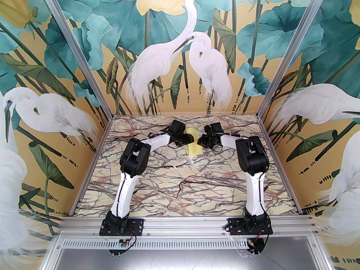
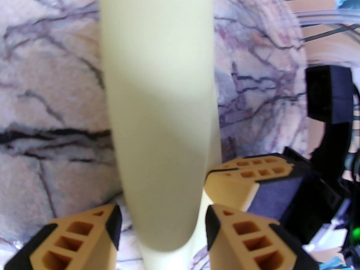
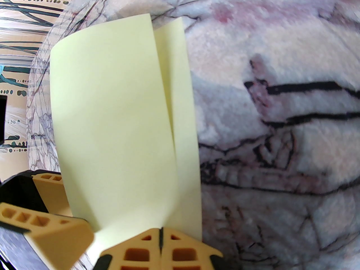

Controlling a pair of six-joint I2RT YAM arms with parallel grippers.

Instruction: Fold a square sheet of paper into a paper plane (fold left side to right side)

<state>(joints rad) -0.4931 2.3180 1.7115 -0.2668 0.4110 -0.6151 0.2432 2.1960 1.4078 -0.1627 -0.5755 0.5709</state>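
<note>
R fingers (image 3: 161, 236) pinched tight on 1 edge of the sheet (image 1: 194, 144), upper centre of the bench (image 1: 146, 190); it's curled over, no crease yet. L fingers (image 2: 163, 221) abt half open, straddling the curl, contact unclear. Risk: layers look offset, so pressing now = skewed fold; a slipped pinch and it springs flat.

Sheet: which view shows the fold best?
Right wrist: sheet sharp, both layers' edges visible, pinched in the right tool. Left wrist: blurred curved back. Top: small, distant yellow strip.
</note>
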